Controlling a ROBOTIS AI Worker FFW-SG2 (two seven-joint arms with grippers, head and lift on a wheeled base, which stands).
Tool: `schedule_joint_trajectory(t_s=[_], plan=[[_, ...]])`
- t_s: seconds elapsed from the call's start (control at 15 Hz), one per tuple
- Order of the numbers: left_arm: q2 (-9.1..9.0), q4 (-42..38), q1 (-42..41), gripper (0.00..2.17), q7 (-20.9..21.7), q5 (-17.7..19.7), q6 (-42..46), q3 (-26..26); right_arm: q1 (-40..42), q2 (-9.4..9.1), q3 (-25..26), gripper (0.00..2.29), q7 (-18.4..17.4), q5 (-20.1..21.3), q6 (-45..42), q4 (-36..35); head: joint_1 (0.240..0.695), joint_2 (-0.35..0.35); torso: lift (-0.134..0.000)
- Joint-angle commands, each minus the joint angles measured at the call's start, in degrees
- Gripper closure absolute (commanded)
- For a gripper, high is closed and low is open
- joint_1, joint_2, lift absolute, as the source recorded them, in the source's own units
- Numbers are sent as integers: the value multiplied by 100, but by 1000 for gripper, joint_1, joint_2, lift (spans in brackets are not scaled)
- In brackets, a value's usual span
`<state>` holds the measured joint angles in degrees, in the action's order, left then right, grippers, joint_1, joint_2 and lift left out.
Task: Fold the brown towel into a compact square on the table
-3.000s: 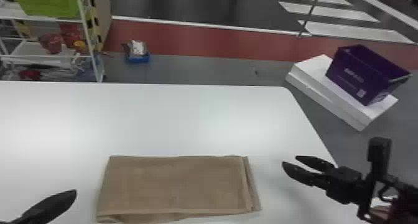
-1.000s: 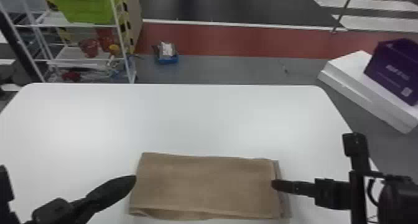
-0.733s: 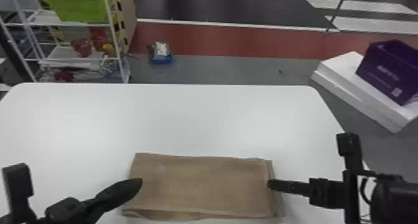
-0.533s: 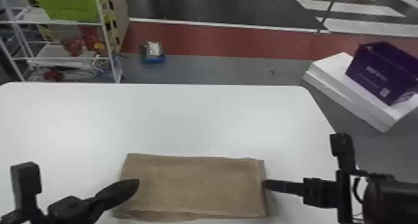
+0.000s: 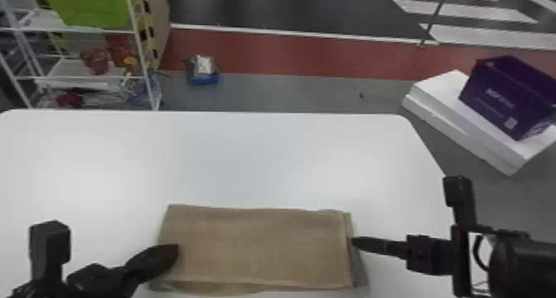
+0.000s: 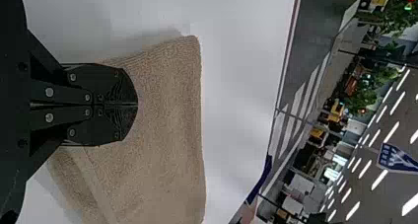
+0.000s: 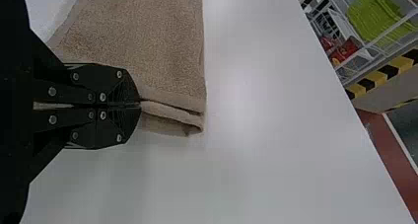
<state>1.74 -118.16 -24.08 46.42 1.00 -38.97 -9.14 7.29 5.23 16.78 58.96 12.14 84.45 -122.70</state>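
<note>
The brown towel [image 5: 256, 247] lies on the white table as a wide, layered rectangle. Over its left end is my left gripper [image 5: 176, 251]; in the left wrist view the left gripper [image 6: 137, 104] is shut, with towel [image 6: 172, 125] below and around its tips. My right gripper [image 5: 353, 241] is at the towel's right edge. Seen from the right wrist, the right gripper [image 7: 140, 105] is shut on the edge of the towel [image 7: 148, 41], and a raised fold runs out from its fingertips.
The white table [image 5: 248, 160] extends beyond the towel. Past its right corner a purple box [image 5: 509, 96] rests on white slabs [image 5: 467, 127]. A shelf rack [image 5: 140, 57] stands behind the table at the left.
Since the earliest frame the right gripper has closed and come to the towel's right edge, and the left gripper has moved onto its left end. The head view has shifted sideways and partly back.
</note>
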Motion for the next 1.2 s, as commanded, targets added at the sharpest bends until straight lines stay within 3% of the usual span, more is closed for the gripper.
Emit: schedule_joint_trajectory(t_s=[0.0,0.2,0.33,0.4,0.67,1.13], plan=[[11,-14,-44,1936,-2,-12,16,-9,-9,-4,18,1119,10,-185,77,-78,695,-134,-124],[11,-40,-70,1936,-2,-12,-1,-9,9,-4,10,1025,-16,-89,218,-245,695,-122,-124],[11,-66,-70,1936,-2,-12,-1,-52,44,-4,89,248,-77,-1,112,-254,695,-125,-124],[11,-93,-70,1932,7,-12,16,-96,62,5,106,171,-77,26,112,-254,695,-130,-124],[20,-66,-61,1932,-2,-12,34,-123,-26,22,10,171,-121,245,218,-236,695,-139,-124],[72,92,-97,1936,95,120,262,-237,-668,137,-825,174,-315,1036,563,-184,695,-118,-124]])
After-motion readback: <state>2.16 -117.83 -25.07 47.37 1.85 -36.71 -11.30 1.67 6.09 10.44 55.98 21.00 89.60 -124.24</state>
